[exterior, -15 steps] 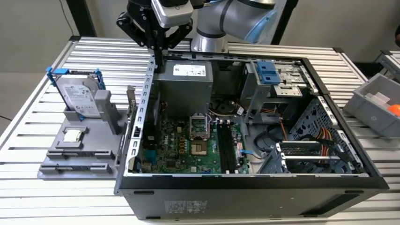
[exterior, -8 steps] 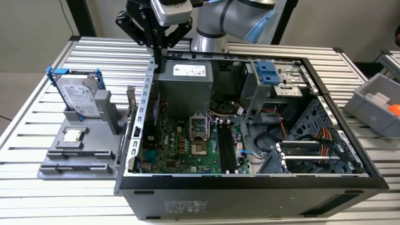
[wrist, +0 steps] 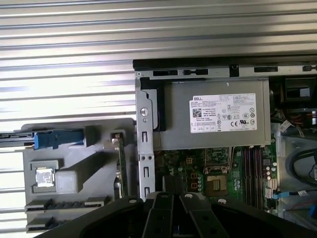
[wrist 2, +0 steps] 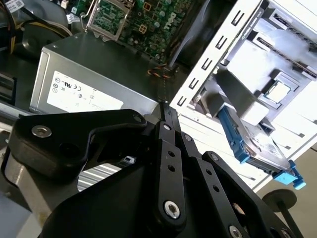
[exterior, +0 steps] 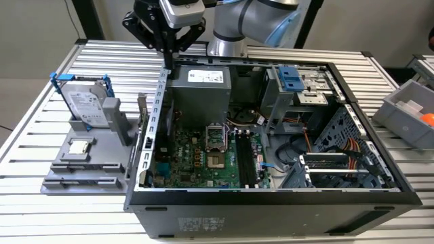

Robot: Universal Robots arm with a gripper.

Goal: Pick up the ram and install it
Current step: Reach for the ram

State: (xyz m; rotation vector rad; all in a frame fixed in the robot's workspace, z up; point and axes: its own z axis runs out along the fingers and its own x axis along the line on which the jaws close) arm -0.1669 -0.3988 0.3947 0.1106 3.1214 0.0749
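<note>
Since the ram (wrist: 119, 158) stands on edge in the grey holder (exterior: 74, 175) at the exterior view's left, in a long low slot at the front, we judge a clean pick wants the jaws square across its flat faces, mid-length, then a straight lift. It reads as a long dark strip, seen edge-on. The pincer (exterior: 168, 62) hangs toward the exterior view's upper left, over the case's back corner, drawn narrow and holding nothing.

Slatted table (exterior: 101, 56): computer case (exterior: 271, 209), gray fixture (exterior: 80, 175)
</note>
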